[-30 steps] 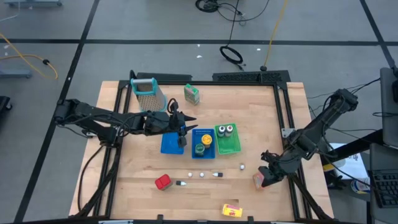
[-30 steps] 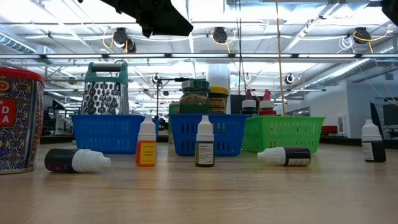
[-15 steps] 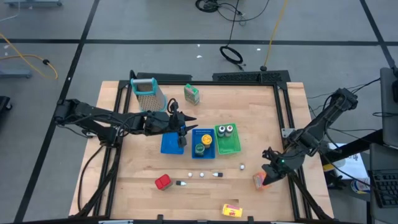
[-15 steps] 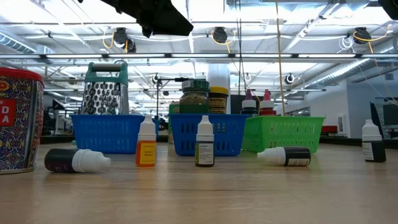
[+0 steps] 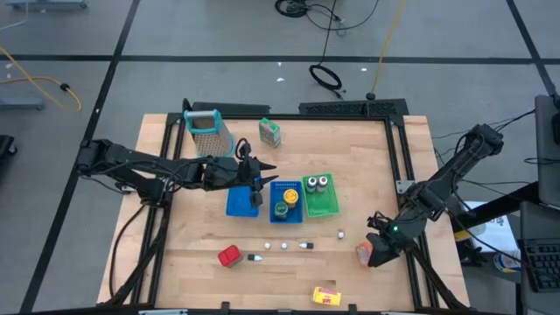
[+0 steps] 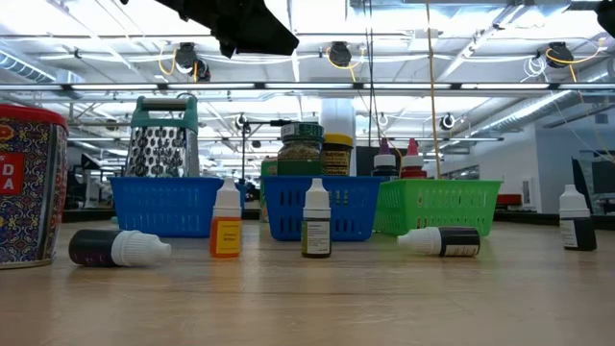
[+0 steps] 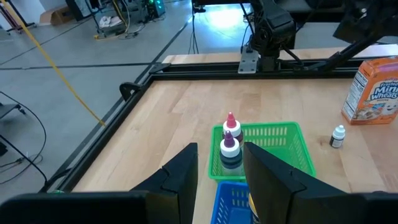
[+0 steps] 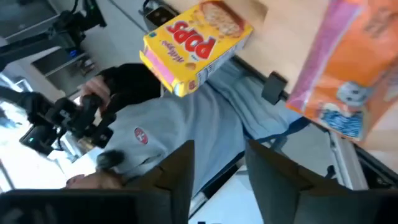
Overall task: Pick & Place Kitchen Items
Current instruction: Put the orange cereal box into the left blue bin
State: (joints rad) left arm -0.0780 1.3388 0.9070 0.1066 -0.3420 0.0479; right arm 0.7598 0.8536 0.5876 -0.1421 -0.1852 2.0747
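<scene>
My left gripper (image 5: 256, 180) hovers open over the blue trays (image 5: 242, 202), its fingers (image 7: 186, 174) empty. It faces the green tray (image 7: 292, 152), where a purple-capped and a red-capped bottle stand. My right gripper (image 5: 378, 248) is open near the table's right edge, close beside the orange packet (image 5: 362, 255). That packet (image 8: 348, 74) shows off to one side of its fingers, not between them. A yellow box (image 5: 326, 296) lies by the near edge and a red can (image 5: 229, 255) sits near left. Several tiny bottles (image 5: 284, 246) lie or stand in a row.
A metal grater (image 5: 206, 131) and a green carton (image 5: 269, 132) stand at the far side. Jars fill the middle blue tray (image 5: 286, 203). A person in a grey top (image 8: 161, 143) stands just beyond the table's near right corner.
My right gripper has tipped slightly beside the orange packet, which lies where it was. My left arm has kept still.
</scene>
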